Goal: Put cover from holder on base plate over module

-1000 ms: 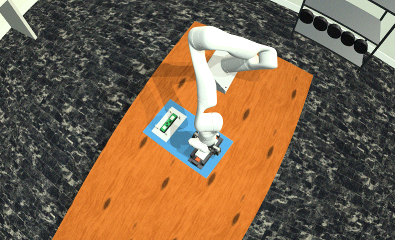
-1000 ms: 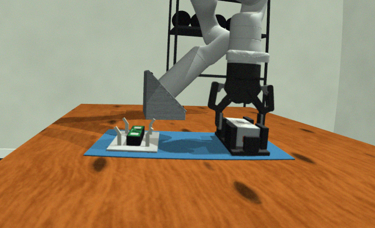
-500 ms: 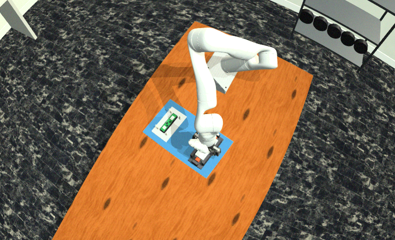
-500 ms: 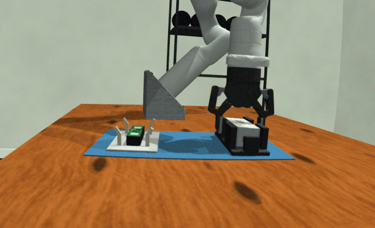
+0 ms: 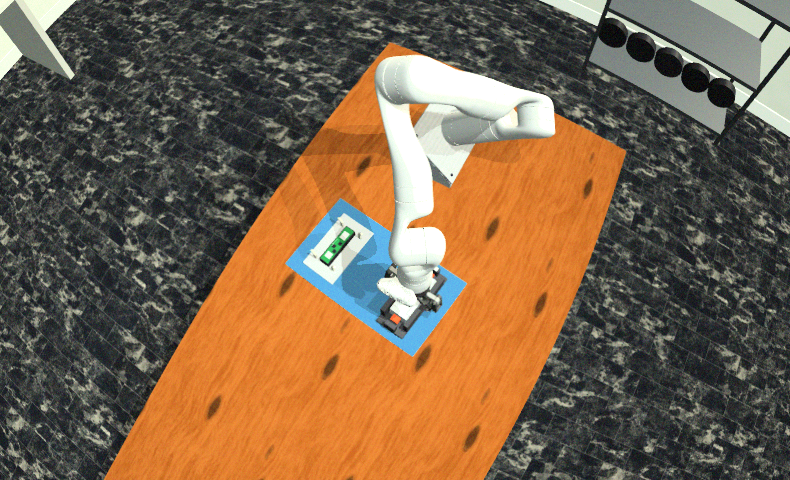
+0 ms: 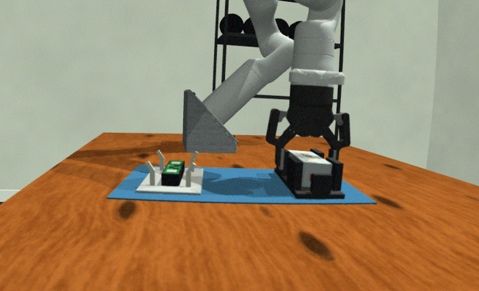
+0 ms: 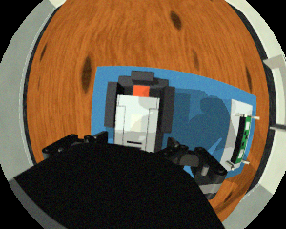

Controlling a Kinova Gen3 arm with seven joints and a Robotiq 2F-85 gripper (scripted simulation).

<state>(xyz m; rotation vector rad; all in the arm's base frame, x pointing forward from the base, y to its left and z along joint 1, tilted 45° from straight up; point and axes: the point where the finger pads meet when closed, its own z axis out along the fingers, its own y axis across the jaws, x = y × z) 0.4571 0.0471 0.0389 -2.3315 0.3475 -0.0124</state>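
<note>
The white box-shaped cover (image 5: 403,309) (image 6: 318,171) (image 7: 136,112) sits in its dark holder (image 6: 319,194) (image 7: 167,111), between upright posts. My gripper (image 6: 306,162) (image 7: 136,141) is open and points down, with its fingers low on either side of the cover's part nearer my base. In the exterior view the cover and holder partly hide the fingertips, so contact cannot be told. The black module (image 6: 171,179) with a green top (image 5: 333,246) (image 7: 247,135) rests on the white base plate (image 5: 334,277) (image 6: 151,189) (image 7: 234,114), uncovered.
Several thin, pale posts with outward-leaning tips stand around the module, such as one post (image 6: 152,177) at its front left. A blue mat (image 5: 412,347) (image 6: 234,198) (image 7: 102,76) lies under both holder and base plate. An orange block (image 7: 141,91) shows at one cover end.
</note>
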